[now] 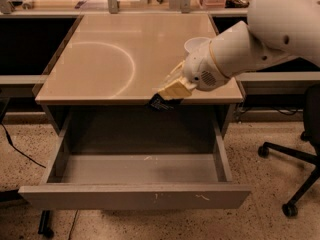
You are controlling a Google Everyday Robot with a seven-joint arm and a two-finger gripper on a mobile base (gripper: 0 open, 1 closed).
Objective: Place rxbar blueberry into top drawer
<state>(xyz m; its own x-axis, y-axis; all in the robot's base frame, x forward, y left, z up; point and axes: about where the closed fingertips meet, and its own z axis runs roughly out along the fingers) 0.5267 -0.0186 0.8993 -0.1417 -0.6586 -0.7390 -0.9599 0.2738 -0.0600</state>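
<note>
My gripper (169, 95) is shut on the rxbar blueberry (160, 103), a small dark bar with pale markings that sticks out below the cream fingers (175, 89). It hangs at the front edge of the beige desk (100, 59), above the back part of the open top drawer (135, 196). The drawer is wide, grey and pulled fully out, with small scuffs on its front panel. Its inside shows only a few pale specks.
A white bowl (196, 44) stands on the desk, partly hidden behind my arm (250, 44). A black office chair (300, 154) stands at the right. Shelving and clutter run along the back. Dark desk bays flank both sides.
</note>
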